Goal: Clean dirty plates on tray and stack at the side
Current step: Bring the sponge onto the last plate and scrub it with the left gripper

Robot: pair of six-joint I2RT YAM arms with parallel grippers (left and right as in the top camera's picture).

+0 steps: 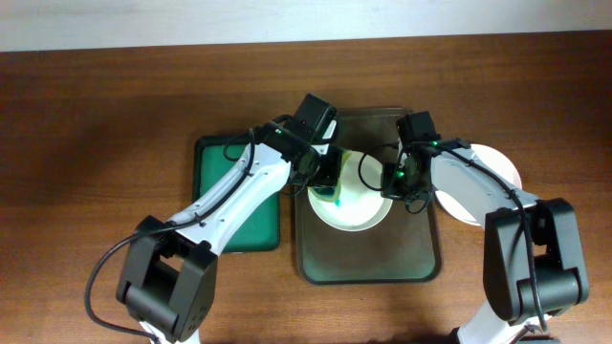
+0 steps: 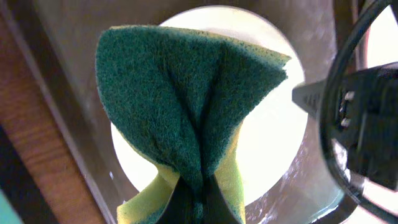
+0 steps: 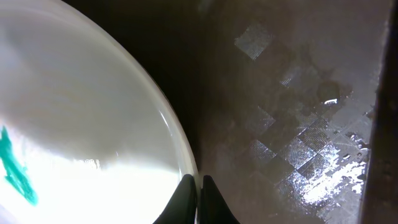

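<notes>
Plate (image 1: 361,212) on tray (image 1: 368,263) beneath left pincer (image 1: 327,183) tight on sponge (image 2: 186,106), right pincer (image 3: 198,190) together at rim.

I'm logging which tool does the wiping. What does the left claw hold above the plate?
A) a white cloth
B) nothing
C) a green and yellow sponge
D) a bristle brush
C: the left wrist view shows the left claw pinching a folded green-and-yellow sponge over the white plate on the dark tray.
</notes>
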